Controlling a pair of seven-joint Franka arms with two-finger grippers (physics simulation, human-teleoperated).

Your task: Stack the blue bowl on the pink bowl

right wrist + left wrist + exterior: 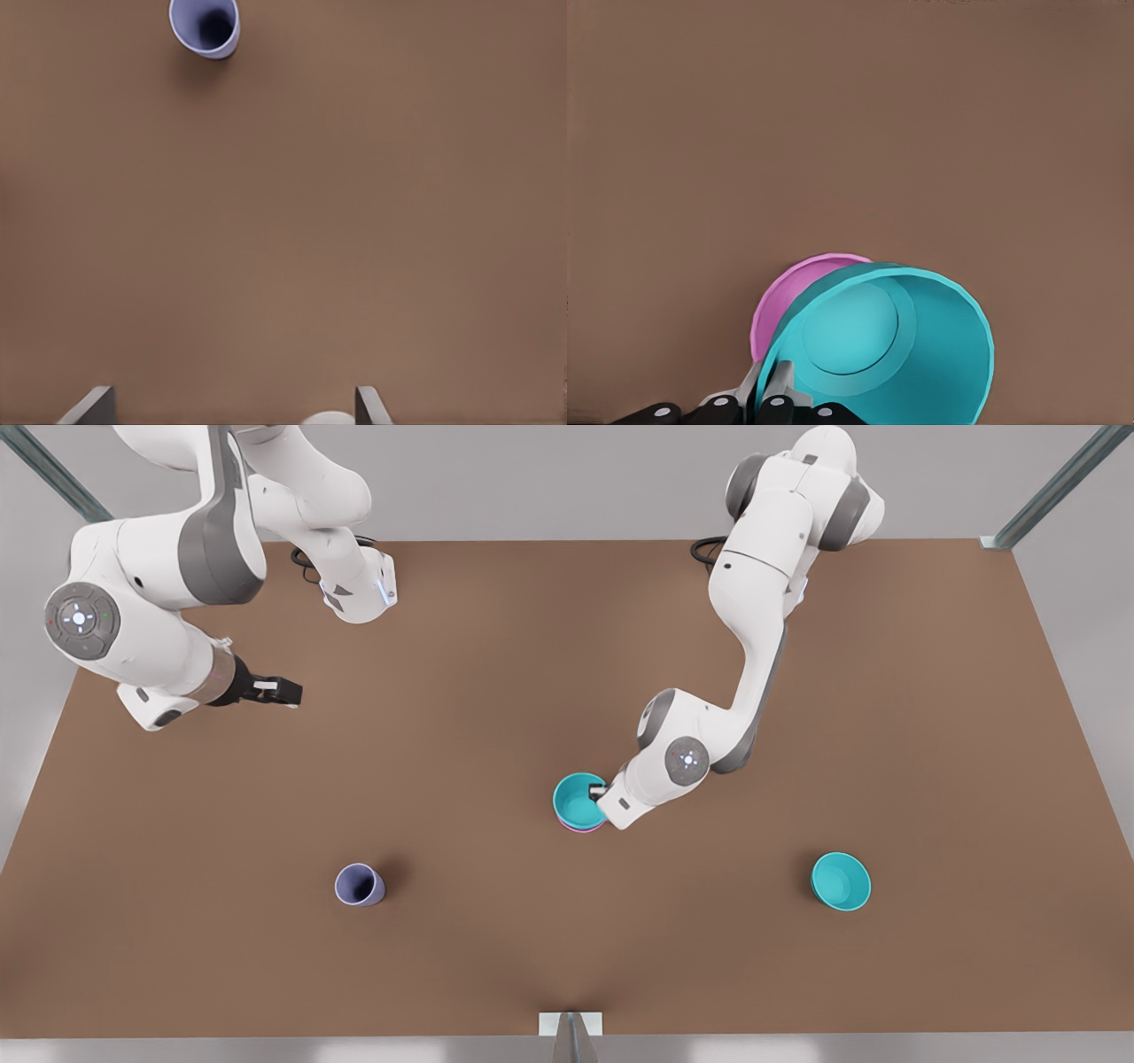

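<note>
Left gripper (601, 790) — clamped on the rim of the blue bowl (578, 799), one finger inside the wall and one outside, near the middle of the table (496, 691). The bowl sits over the pink bowl (580, 828), of which the front view shows a thin pink-violet edge under the turquoise rim. Whether the blue bowl is fully seated or held just above cannot be told.

Right gripper (282, 691) — waits well apart at the front view's left, above bare table; its fingertips (368, 405) stand wide apart with nothing between them.

Handling, as a judgement: the blue bowl looks like thin, stiff plastic, light and smooth, so it is likely to tilt or slide in a one-sided pinch. The rim is the sensible place to take hold, since the round body is too wide for the fingers. Release should probably come only once the bowl is level and centred.

Views compared: the left wrist view shows the blue bowl (890, 350) sitting off-centre against the pink bowl (799, 297), a crescent of pink exposed on one side — an offset barely legible from the front. The front view alone places a second turquoise bowl (841, 880) and a lavender cup (359, 885); the right wrist view also takes in the cup (205, 27).
</note>
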